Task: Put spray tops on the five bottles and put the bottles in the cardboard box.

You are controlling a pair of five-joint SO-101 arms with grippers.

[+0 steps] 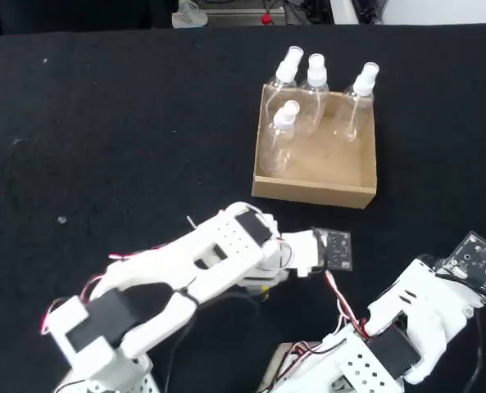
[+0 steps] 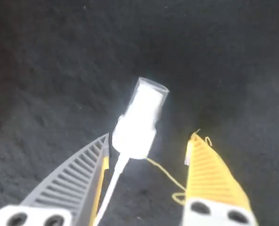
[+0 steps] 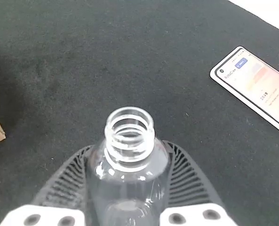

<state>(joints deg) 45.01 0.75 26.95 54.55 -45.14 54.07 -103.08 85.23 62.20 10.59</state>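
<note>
Black cloth is covering the bench [image 1: 103,123]. Nearest, the right end effector [image 3: 129,149] is clamping an uncapped bottle [image 3: 129,134] by its shoulders. The left end effector [image 2: 149,137] is hanging with its fingers spread around a spray top [image 2: 140,120] resting on the cloth. Farther off, four capped bottles [image 1: 285,135] are standing in the cardboard box [image 1: 312,192].

A black tabletop [image 1: 103,123] carries a phone [image 3: 257,87] lying flat with its lit screen facing up, close to one of the tabletop's edges, while just beyond the far edge sit a white object [image 1: 191,15] and a small red item [image 1: 265,18].
</note>
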